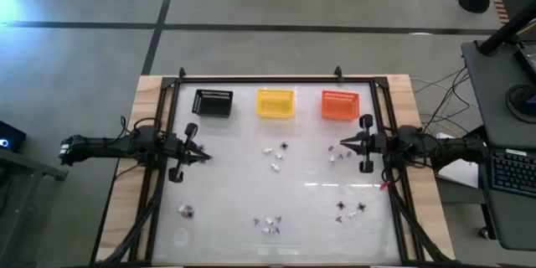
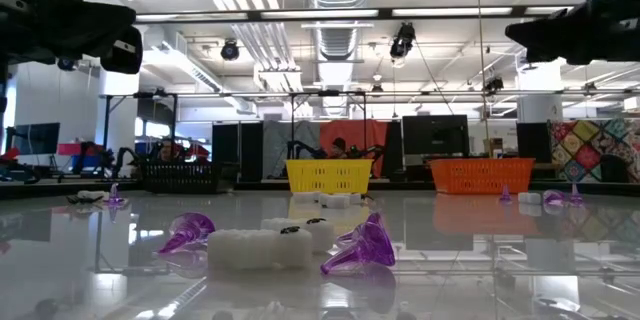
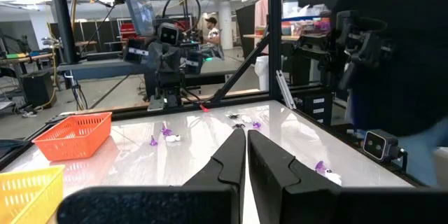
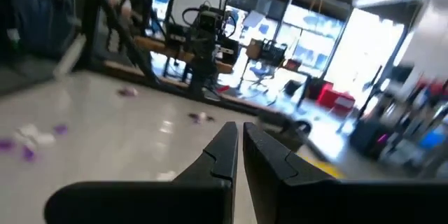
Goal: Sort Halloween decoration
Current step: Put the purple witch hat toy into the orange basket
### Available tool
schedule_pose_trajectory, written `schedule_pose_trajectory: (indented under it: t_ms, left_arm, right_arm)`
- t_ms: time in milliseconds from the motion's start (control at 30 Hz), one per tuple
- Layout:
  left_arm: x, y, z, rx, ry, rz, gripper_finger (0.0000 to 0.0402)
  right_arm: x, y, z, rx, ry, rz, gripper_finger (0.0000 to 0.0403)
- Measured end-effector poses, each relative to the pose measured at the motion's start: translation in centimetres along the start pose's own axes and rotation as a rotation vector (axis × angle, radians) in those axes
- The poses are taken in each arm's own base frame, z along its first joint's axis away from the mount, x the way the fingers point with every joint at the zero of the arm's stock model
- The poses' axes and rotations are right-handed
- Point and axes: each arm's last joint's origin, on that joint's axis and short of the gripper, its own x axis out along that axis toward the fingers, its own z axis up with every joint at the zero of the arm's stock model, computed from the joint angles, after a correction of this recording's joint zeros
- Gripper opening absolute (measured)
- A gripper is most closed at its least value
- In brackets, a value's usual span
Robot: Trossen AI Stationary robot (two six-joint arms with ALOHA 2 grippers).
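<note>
A: Where do the arms sit?
B: Left gripper [image 1: 203,157] and right gripper [image 1: 342,144] hover at opposite table [image 1: 310,176] sides, fingers pressed together, holding nothing.
A: Baskets?
B: Black basket [image 1: 213,103], yellow basket [image 1: 275,103], orange basket [image 1: 340,105] line the far edge.
A: The Halloween decoration [image 1: 275,154]?
B: Scattered in small clusters across the table, none in baskets.

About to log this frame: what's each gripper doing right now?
Left gripper: shut, empty.
Right gripper: shut, empty.

right tool [image 4: 238,140]: closed, empty | purple bits [image 4: 28,152] on table [image 4: 126,133] | left arm [image 4: 204,38] beyond
</note>
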Motion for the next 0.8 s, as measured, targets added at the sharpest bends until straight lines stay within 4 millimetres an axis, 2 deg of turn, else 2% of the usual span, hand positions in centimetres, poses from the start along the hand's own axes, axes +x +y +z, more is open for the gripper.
schedule_pose_trajectory:
  t_ms: [67, 233, 333, 633, 800]
  left_arm:
    - [0.00, 0.00, 0.00, 0.000, 0.000, 0.000, 0.0000]
    - [0.00, 0.00, 0.00, 0.000, 0.000, 0.000, 0.0000]
    - [0.00, 0.00, 0.00, 0.000, 0.000, 0.000, 0.0000]
    - [0.00, 0.00, 0.00, 0.000, 0.000, 0.000, 0.0000]
    - [0.00, 0.00, 0.00, 0.000, 0.000, 0.000, 0.0000]
  right_arm:
    - [0.00, 0.00, 0.01, -0.077, 0.000, 0.000, 0.0018]
    - [0.00, -0.01, 0.01, -0.425, 0.000, -0.001, 0.0018]
    - [0.00, 0.00, 0.00, -0.525, 0.000, 0.000, 0.0018]
    - [0.00, 0.00, 0.02, -0.540, -0.001, -0.001, 0.0018]
    - [0.00, 0.00, 0.01, -0.478, -0.001, 0.000, 0.0018]
